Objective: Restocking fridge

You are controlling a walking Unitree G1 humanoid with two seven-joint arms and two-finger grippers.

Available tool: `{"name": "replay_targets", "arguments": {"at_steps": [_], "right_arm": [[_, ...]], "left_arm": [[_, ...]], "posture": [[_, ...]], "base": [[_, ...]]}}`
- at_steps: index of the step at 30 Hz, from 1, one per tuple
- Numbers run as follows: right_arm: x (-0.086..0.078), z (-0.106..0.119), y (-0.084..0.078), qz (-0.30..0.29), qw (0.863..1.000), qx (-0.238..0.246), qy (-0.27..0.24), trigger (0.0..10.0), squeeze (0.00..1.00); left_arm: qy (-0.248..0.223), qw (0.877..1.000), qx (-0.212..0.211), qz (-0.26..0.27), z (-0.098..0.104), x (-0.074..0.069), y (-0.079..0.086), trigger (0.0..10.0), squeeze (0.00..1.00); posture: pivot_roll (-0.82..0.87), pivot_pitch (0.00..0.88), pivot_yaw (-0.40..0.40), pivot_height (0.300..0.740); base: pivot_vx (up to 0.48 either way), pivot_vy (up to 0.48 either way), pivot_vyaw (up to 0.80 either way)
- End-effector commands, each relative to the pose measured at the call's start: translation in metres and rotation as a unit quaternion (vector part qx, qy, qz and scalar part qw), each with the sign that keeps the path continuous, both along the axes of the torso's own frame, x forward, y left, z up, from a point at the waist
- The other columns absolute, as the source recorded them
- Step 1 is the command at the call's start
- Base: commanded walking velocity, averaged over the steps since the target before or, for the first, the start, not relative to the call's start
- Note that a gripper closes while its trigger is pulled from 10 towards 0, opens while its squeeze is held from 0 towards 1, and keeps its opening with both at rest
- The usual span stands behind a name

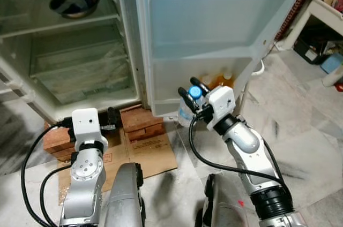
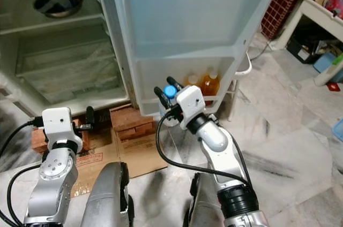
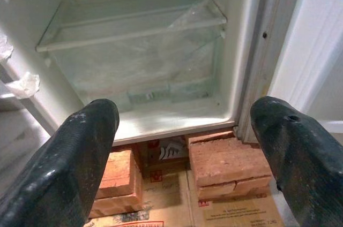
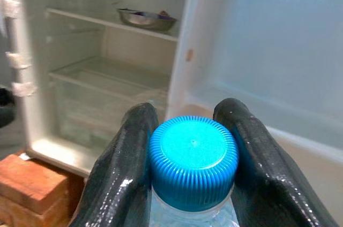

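Blue-capped clear water bottle [image 4: 193, 157] is clamped at the neck between my right gripper [image 1: 192, 92] fingers, held upright just in front of the lower shelf of the open fridge door [image 1: 214, 29]. I see two orange drink bottles [image 2: 210, 83] standing in that door shelf, just behind the gripper. My left gripper [image 3: 187, 146] has its fingers wide apart, nothing between them, held low in front of the fridge [image 1: 32, 50] base, pointing at the bottom compartment. Red bricks [image 1: 141, 121] prop the fridge up, with flattened cardboard [image 1: 153, 152] on the floor just before them. Inside I see a clear crisper drawer [image 3: 139, 61] under a glass shelf, plastic wrap still on it. A metal bowl [image 1: 74, 3] sits on the shelf above. Marble floor [image 1: 311, 130] to my right, with a white table [image 2: 321, 15] near the far edge.
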State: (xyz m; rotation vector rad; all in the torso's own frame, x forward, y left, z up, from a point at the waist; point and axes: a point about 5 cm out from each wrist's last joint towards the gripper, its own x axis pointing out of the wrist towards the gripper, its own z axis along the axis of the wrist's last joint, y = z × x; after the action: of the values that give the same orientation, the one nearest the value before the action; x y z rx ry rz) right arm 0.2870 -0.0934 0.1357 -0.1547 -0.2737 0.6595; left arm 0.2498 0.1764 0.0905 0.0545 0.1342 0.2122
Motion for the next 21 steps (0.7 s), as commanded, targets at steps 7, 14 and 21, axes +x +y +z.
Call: {"name": "replay_targets", "arguments": {"at_steps": [7, 14, 21], "right_arm": [[-0.0001, 0.0067, 0.0043, 0.01, 1.0, 0.004, -0.022, 10.0, 0.0], [-0.0004, 0.0065, 0.0051, 0.015, 1.0, 0.002, -0.025, 10.0, 0.0], [-0.0014, 0.0063, 0.0062, 0.018, 0.999, 0.001, -0.027, 10.0, 0.0]], "left_arm": [[0.0, 1.0, 0.002, 0.002, -0.0001, -0.0018, 0.0016, 10.0, 0.0], [-0.002, 1.0, 0.005, -0.001, -0.0003, -0.0016, 0.0012, 10.0, 0.0], [-0.004, 1.0, 0.003, -0.002, -0.0004, -0.0014, 0.0006, 10.0, 0.0]], "posture": [[0.05, 0.089, -0.016, 0.61], [0.04, 0.089, -0.018, 0.61], [0.04, 0.088, -0.019, 0.61]], "base": [[0.036, 0.0, 0.0], [0.301, 0.0, 0.0], [0.356, 0.0, 0.0]]}}
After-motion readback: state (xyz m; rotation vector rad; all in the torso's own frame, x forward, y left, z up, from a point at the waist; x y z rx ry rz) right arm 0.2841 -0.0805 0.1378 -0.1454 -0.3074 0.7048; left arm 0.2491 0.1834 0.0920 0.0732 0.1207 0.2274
